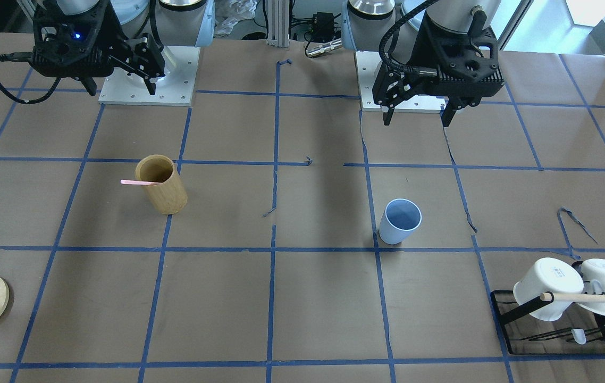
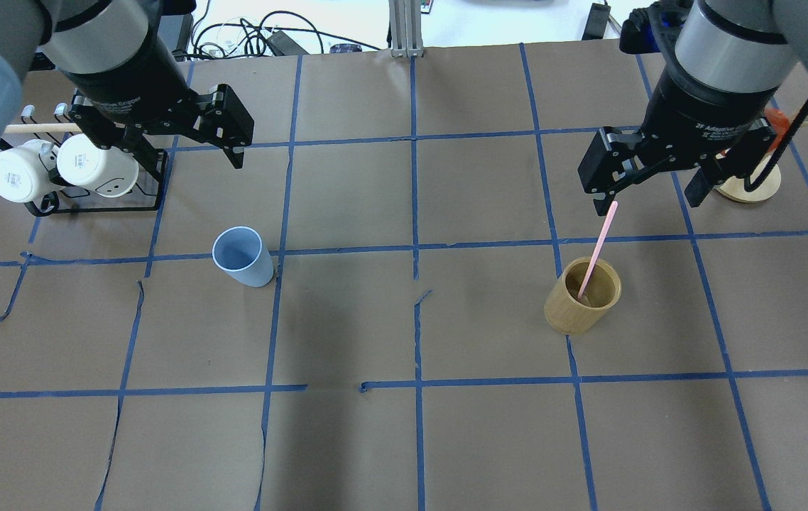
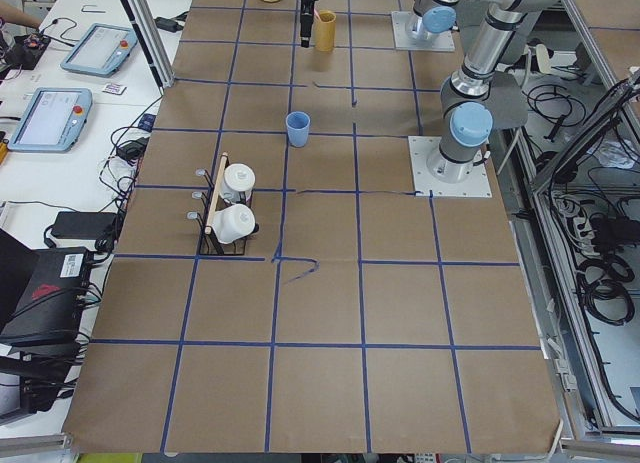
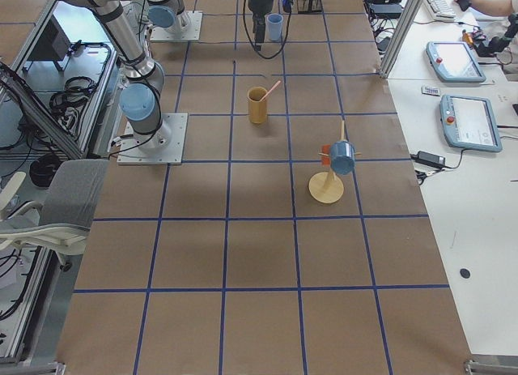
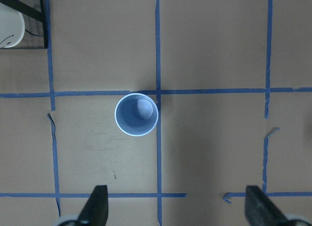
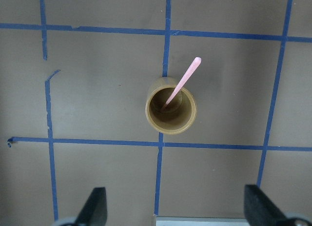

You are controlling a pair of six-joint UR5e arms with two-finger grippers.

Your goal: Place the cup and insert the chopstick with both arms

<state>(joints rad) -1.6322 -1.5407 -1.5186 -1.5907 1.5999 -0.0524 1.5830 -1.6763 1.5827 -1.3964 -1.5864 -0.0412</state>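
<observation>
Mug rack [image 1: 515, 311] sits nearest, off to the left arm's side. Blue cup [image 1: 400, 222] stands upright on the bench [image 1: 302, 308] at a tape crossing. Left tool [image 1: 417, 121] hangs above and behind it, jaws spread, empty. Pink chopstick [image 1: 139, 182] leans in the bamboo holder [image 1: 163, 189]; right tool [image 1: 122, 89] likewise spread and empty. Both placements look done. Retreat judged next: lift straight up, right arm minding the chopstick's slanted upper end.

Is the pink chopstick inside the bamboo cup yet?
Inside: the pink chopstick leans in the bamboo cup, lower end within, top sticking out past the rim.
</observation>
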